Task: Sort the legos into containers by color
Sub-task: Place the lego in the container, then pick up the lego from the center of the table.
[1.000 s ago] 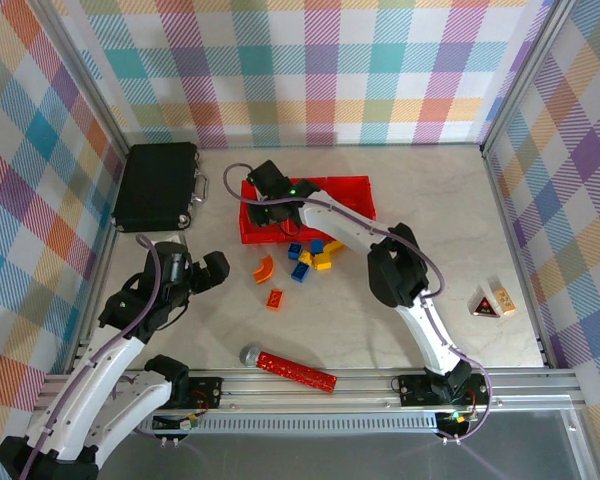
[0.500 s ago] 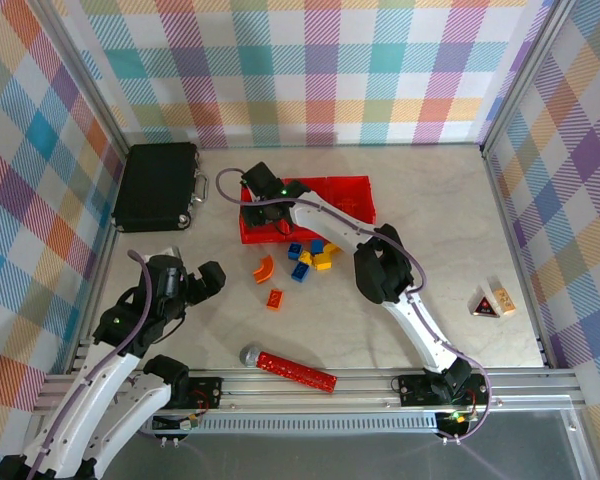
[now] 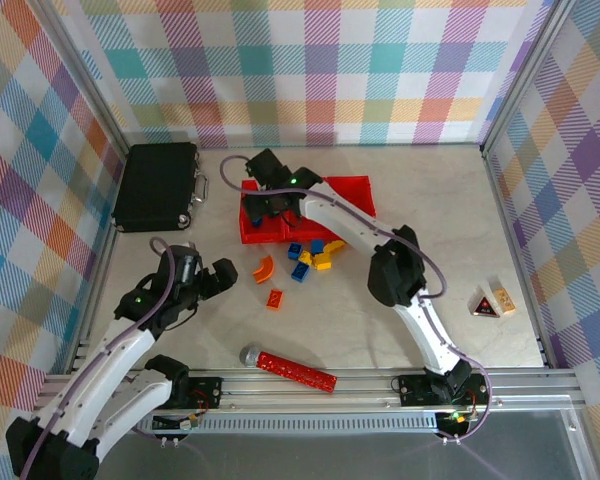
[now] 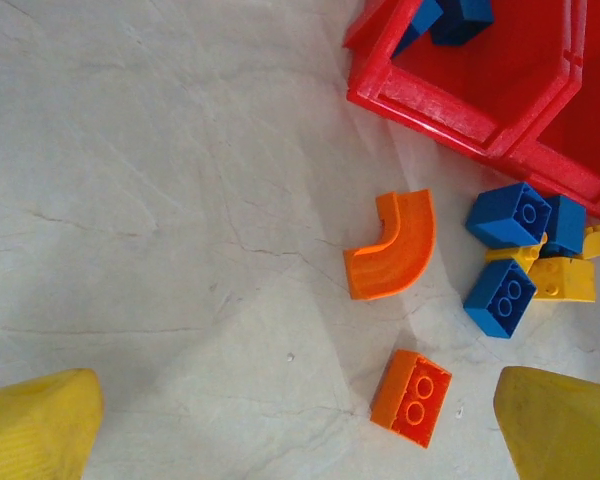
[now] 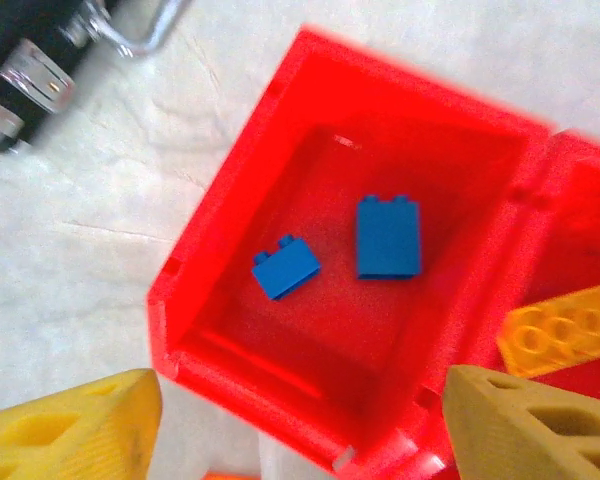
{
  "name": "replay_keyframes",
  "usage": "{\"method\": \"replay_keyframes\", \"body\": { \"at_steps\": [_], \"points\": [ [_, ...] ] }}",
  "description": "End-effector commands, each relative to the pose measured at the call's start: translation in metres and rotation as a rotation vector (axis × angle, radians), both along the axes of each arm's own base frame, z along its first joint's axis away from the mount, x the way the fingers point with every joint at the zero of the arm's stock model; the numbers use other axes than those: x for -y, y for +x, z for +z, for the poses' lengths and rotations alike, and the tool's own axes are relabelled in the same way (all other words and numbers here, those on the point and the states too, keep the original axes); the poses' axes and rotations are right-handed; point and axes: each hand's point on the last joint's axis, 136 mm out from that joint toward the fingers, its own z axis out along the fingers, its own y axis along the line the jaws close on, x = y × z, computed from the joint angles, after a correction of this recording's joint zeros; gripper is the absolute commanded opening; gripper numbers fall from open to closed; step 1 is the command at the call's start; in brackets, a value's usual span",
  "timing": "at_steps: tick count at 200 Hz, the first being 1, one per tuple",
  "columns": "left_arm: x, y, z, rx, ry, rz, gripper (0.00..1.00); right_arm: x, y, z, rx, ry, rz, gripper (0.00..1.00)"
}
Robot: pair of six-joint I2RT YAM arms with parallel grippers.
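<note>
Now, the orange pieces sit nearest the left arm

Top view: the left gripper [image 3: 212, 285], spread and empty, has the curved orange piece [image 3: 264, 268] and orange brick [image 3: 274, 298] at its 3 o'clock. The right gripper [image 3: 267, 208] hovers over the left bin of the containers [image 3: 345, 185].

Left wrist: the orange brick's long axis runs 1 to 7 o'clock. Blue and yellow legos [image 4: 510, 215] cluster at its 2 o'clock.

Right wrist: the fingers [image 5: 70, 425] stand apart, holding nothing. Two blue bricks [image 5: 388, 236] lie in the bin below, with a yellow brick [image 5: 560, 335] in the compartment at 3 o'clock.

Two small blue studded plastic bricks [image 5: 387, 236] are lying inside the bright red plastic bin [image 5: 230, 190]; three more are sitting outside beside two orange plastic pieces [image 4: 391, 249].
</note>
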Motion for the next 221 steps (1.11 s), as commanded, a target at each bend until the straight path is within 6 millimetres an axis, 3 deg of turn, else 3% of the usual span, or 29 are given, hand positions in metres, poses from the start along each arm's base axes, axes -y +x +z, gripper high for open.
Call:
{"method": "replay_keyframes", "body": {
  "at_steps": [1, 40, 96, 155, 181, 221],
  "points": [
    [0.018, 0.016, 0.009, 0.057, -0.030, -0.059, 1.00, 0.036, -0.015, 0.062, 0.063, 0.043, -0.069, 0.79],
    [0.047, 0.028, 0.003, 0.020, 0.001, -0.171, 1.00, 0.087, -0.043, 0.054, 0.027, 0.096, -0.178, 0.83],
    [0.103, 0.023, -0.017, -0.056, 0.115, -0.417, 0.98, 0.188, -0.081, 0.027, 0.008, 0.128, -0.386, 0.91],
    [0.125, 0.021, -0.053, -0.204, 0.188, -0.455, 0.88, 0.274, -0.108, 0.019, 0.051, 0.184, -0.630, 0.94],
    [0.126, 0.014, -0.071, -0.287, 0.262, -0.471, 0.88, 0.302, -0.118, 0.014, 0.069, 0.204, -0.722, 0.97],
    [0.139, 0.005, -0.085, -0.327, 0.313, -0.525, 0.87, 0.323, -0.129, -0.001, 0.063, 0.214, -0.781, 0.98]
  ]
}}
